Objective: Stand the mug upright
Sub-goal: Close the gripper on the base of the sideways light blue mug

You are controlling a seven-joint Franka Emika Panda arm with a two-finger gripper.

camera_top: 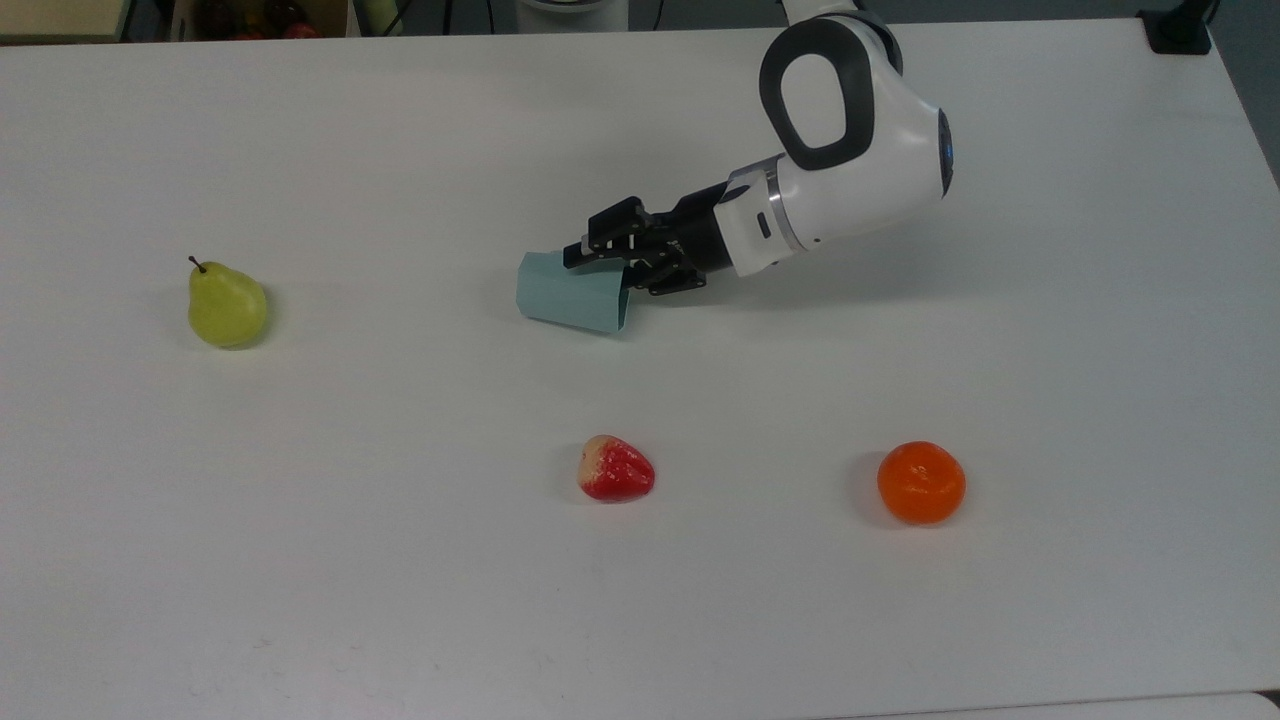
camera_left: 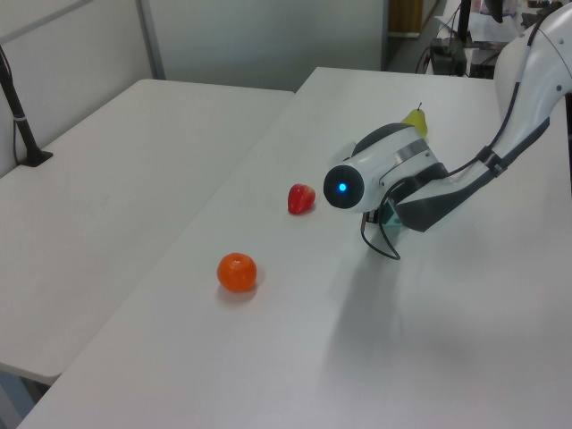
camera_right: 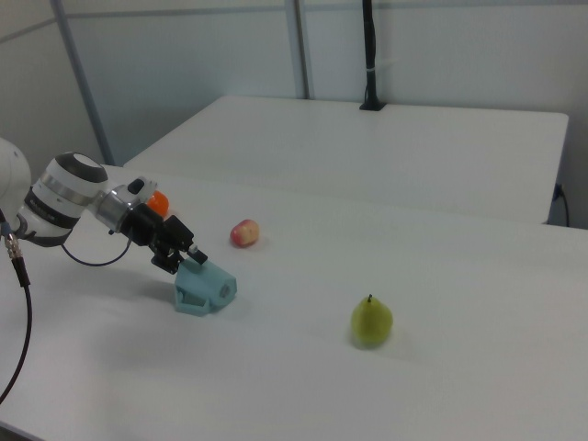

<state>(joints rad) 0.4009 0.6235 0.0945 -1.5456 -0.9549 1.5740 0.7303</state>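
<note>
The mug (camera_top: 572, 292) lay on its side on the table (camera_top: 400, 560). The claw (camera_top: 612, 262) stood open at its rim, one finger inside, gripping nothing.

The white arm reaches in from the far edge in the top view, its last link sloping low toward the top view's left. The black gripper (camera_top: 612, 266) (camera_right: 184, 260) points along that line, close over the table, fingers parted, one finger (camera_top: 590, 252) farther and one nearer in the top view.
</note>
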